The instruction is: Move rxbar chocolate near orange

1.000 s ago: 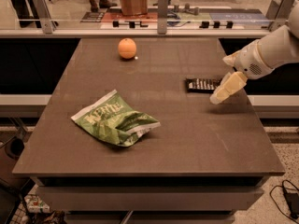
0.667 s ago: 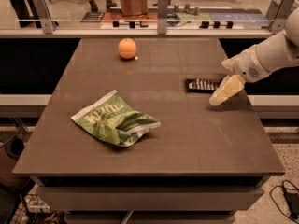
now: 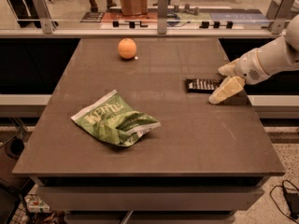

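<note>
The rxbar chocolate (image 3: 202,84), a small flat black bar with pale lettering, lies on the right side of the brown table (image 3: 187,139). The orange (image 3: 127,48) sits at the far left-centre of the table, well apart from the bar. My gripper (image 3: 222,80) reaches in from the right on a white arm. It is open, with one pale finger (image 3: 226,89) in front of the bar's right end and the other (image 3: 228,69) behind it. The bar still rests on the table.
A large green chip bag (image 3: 116,120) lies on the near left of the table. A glass barrier with metal posts (image 3: 162,6) runs behind the table's far edge. The table's right edge is close to the gripper.
</note>
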You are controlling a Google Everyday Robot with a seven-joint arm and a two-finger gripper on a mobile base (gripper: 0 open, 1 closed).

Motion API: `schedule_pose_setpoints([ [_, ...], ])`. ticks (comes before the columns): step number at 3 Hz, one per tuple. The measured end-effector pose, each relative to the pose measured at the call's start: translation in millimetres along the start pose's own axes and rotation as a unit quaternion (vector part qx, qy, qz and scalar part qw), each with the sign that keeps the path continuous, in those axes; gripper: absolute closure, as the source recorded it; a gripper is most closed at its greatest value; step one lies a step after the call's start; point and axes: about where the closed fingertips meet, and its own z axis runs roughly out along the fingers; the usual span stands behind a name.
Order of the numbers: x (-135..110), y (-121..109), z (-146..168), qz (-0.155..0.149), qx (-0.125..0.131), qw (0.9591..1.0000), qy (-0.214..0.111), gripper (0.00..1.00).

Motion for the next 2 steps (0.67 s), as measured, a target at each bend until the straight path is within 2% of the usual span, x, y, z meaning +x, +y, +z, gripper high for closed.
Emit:
schedule_pose_setpoints([
  [2, -1.2, 0.7, 2.7, 0.000, -0.003, 1.0000, 0.000, 0.64],
])
